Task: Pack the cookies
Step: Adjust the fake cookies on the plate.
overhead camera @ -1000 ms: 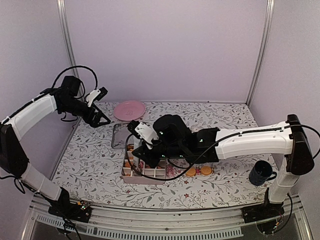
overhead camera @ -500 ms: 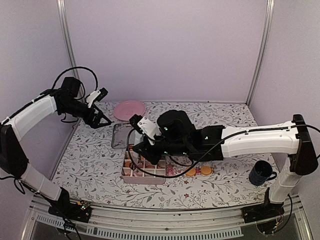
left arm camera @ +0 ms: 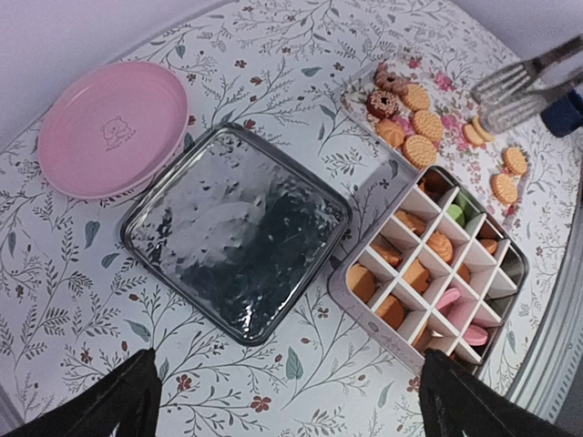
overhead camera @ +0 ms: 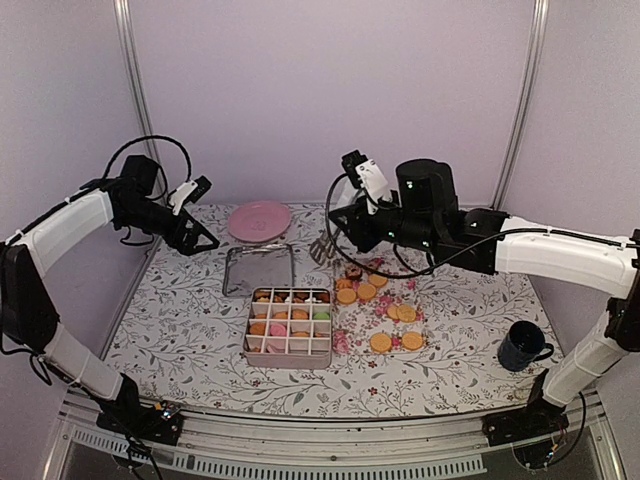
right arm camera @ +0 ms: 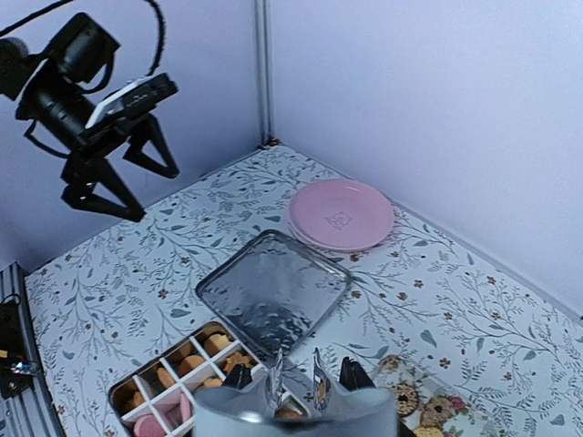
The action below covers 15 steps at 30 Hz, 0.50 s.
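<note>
Well, your tin is a rounded metal square divided by a white grid. Its glossy, dimpled lid lies just beside it on the flowered cloth. Your left gripper hangs spread wide and empty. Your right gripper pinches a silvery forked utensil above the table. The cookies are small flat discs, mostly golden-orange. Some sit in the grid, and others lie loose on a floral sheet beside it.

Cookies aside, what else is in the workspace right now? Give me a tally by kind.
Pink plate: 1
Metal lid: 1
Divided box: 1
Flowered tray: 1
Dark mug: 1
Tongs: 1
Total: 6
</note>
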Tool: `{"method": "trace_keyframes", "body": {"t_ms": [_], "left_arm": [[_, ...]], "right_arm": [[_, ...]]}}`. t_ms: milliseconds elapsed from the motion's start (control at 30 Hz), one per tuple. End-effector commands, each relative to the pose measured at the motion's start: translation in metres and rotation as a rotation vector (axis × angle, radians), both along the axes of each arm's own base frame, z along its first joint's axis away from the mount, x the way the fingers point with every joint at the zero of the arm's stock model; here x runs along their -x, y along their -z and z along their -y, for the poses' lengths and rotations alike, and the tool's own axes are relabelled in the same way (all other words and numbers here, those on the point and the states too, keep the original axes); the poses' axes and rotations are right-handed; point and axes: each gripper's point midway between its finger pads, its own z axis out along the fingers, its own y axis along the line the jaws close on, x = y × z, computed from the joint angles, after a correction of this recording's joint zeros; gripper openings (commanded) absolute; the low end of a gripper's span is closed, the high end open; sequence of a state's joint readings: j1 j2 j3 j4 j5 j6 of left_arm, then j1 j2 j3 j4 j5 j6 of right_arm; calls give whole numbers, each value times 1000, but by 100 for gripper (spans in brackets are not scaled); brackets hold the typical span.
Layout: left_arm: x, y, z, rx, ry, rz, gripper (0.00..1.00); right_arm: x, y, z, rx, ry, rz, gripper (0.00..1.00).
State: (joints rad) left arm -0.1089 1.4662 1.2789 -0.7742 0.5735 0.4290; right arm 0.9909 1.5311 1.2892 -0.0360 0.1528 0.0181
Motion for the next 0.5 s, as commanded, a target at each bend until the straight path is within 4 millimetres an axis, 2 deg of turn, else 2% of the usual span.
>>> {"method": "trace_keyframes", "body": {"t_ms": [0, 233, 333, 433, 467], "left_arm": [[-11, -7, -3, 11, -25, 16, 99], [-13, -4, -2, 22, -35, 1, 99], [-13, -1, -2, 24, -36, -11, 99], [-13, 0, -1, 26, -34, -11, 99], [-13, -1, -1, 27, -32, -10, 99]], "right_arm": [[-40, -6, 40, 1, 124, 48, 31], [-89, 34, 74, 64, 245, 5, 31], [-103, 55, 85, 91, 285, -26, 31], [-113, 62, 92, 93, 304, -38, 31], [-114, 72, 96, 107, 308, -52, 31]]}}
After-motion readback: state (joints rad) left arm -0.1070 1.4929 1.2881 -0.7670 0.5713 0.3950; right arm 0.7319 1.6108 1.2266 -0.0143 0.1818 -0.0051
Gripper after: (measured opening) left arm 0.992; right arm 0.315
